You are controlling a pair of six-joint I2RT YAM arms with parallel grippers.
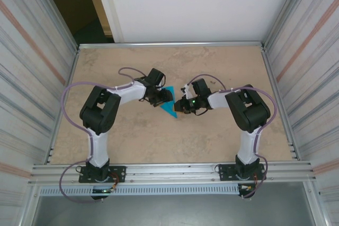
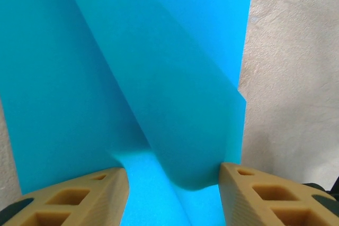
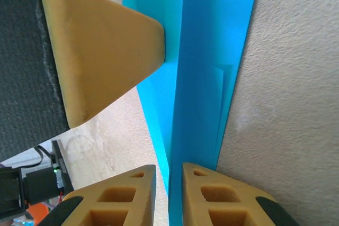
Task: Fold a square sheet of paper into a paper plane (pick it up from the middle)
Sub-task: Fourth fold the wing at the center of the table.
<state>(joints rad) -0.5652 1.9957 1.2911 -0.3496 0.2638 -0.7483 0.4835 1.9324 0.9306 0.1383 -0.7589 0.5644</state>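
The left tool (image 1: pixel 163 97) is seen with its two tan fingers (image 2: pixel 79 199) standing well apart, so it is open and nothing is clamped between them. A thin, plain turquoise-blue sheet of paper (image 2: pixel 132 78), partly folded, is spread under the gap. A raised flap of it is curled up between the fingers, its lower curve touching the inner edge of the finger on the right of the left wrist view. The right tool (image 3: pixel 169 172) is held with its jaws parted by only a narrow slit. An upright folded edge of the sheet of paper (image 3: pixel 204 78) is passed through that slit, and a pale strip is left between the paper and one finger, so the fold is not seen to be pinched. One tan wedge-shaped finger (image 3: pixel 106 51) of the left tool is set tip-first against the blue fold from the far side

From above, the sheet of paper (image 1: pixel 169 108) is shown as a small pointed triangle lying near the middle of the beige speckled desk (image 1: pixel 212 141), one sharp tip turned toward the near edge. The two tools are set close together over it, the left tool at its upper left edge and the right tool (image 1: pixel 183 104) at its right edge
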